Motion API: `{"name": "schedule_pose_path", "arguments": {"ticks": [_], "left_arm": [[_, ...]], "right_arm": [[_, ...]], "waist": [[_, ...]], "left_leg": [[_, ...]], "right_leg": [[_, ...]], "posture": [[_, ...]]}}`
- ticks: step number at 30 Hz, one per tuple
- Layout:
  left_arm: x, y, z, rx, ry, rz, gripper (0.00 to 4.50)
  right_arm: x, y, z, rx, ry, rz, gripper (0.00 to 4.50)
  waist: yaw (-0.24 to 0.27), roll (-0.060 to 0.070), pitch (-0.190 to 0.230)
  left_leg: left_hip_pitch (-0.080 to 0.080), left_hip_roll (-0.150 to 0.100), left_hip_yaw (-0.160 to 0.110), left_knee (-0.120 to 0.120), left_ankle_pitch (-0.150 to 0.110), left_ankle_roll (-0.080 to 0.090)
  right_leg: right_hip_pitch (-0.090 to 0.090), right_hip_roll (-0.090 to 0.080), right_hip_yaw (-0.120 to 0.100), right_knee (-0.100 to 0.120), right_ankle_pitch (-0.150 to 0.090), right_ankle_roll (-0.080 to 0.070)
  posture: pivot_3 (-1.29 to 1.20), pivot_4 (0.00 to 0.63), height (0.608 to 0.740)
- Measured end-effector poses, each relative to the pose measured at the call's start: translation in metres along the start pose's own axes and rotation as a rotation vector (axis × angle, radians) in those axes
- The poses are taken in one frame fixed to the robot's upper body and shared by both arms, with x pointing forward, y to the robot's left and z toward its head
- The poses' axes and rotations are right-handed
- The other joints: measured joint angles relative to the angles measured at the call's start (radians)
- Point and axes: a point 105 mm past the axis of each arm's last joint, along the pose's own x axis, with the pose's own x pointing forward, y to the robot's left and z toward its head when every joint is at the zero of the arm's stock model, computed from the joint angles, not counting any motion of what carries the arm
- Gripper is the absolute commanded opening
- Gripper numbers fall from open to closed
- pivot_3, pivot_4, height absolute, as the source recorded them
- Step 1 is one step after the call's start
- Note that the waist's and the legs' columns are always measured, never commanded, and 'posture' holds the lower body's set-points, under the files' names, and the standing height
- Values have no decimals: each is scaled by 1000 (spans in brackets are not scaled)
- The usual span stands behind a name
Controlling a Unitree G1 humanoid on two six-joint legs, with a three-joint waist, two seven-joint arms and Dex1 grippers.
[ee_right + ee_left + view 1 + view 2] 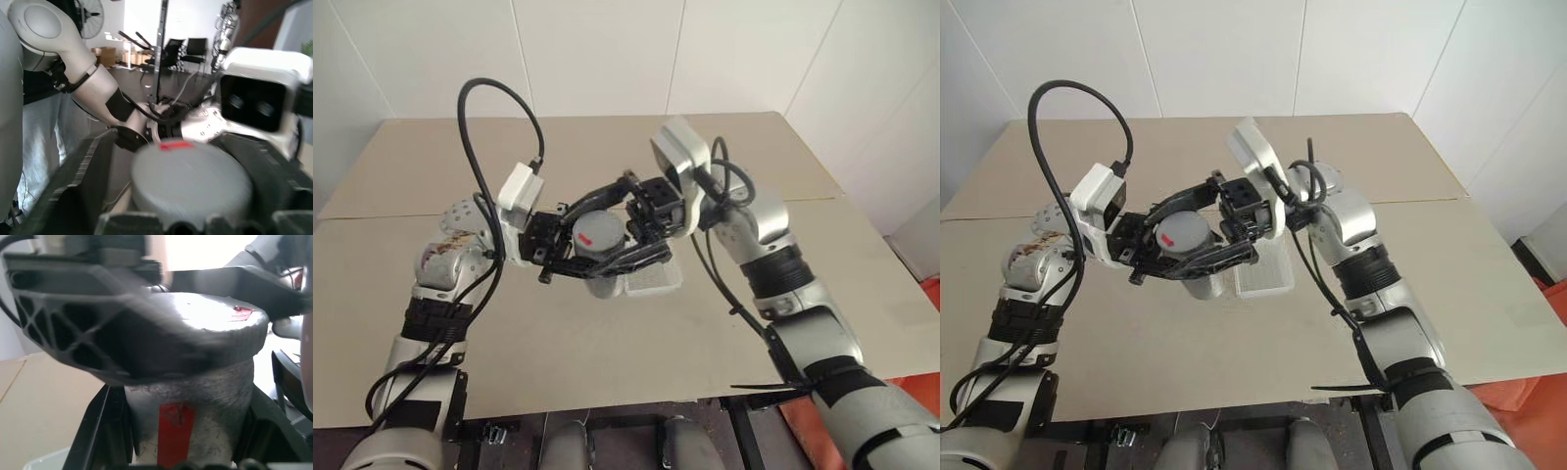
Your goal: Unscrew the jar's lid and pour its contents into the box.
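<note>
Above the middle of the table my two grippers meet at the jar (605, 285). It stands upright, with my left gripper (607, 266) shut on its body below the cap. The grey lid (1182, 232) with its red mark sits on top of the jar. My right gripper (594, 231) reaches in from the right and stands open, with a black finger (85, 171) on either side of the lid. The translucent white box (658, 280) lies on the table just right of the jar and under it. The contents are hidden inside the jar.
The tan table (822, 255) stretches wide on all sides of the box. A black cable (499, 108) loops high above my left wrist. White walls close off the far side.
</note>
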Motion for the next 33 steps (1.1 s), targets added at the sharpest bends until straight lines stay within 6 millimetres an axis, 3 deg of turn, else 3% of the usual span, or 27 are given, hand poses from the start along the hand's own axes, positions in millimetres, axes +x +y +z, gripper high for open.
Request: {"name": "schedule_pose_path", "arguments": {"ticks": [4, 8, 14, 22, 33], "left_arm": [[-5, 8, -8, -13, -8, 86, 2005], [-25, 23, -13, 7, 1, 249, 2005], [-22, 30, -21, 12, -6, 299, 2005], [-14, 31, -31, -16, -10, 277, 2005], [-16, 30, -30, -14, 1, 275, 2005]], "right_arm": [[-22, 1, 3, -34, 0, -157, 4459], [-47, 11, 5, -59, 43, -380, 4459], [-37, 11, 3, -60, 119, -573, 4459], [-9, -17, -18, -10, 216, -751, 4459], [-12, -29, -20, 29, 235, -812, 4459]], "waist": [[14, 0, 0], [18, 0, 0], [6, 0, 0], [1, 0, 0], [0, 0, 0]], "left_leg": [[-2, -1, 0, 1, 0, 0], [-9, -2, 0, 1, 1, -1], [-10, -1, 2, 1, 1, -2], [-11, -2, 1, 1, 1, -1], [-11, -2, 1, 2, 1, -1]], "right_leg": [[0, -1, -1, -1, 0, 0], [-9, -2, 0, 2, 0, 0], [-11, -1, 0, 2, 0, 0], [-11, -1, 0, 2, 0, 0], [-10, -1, -1, 2, 1, 0]], "posture": [[0, 150, 740], [0, 150, 740], [0, 150, 740], [0, 150, 740], [0, 150, 740]]}}
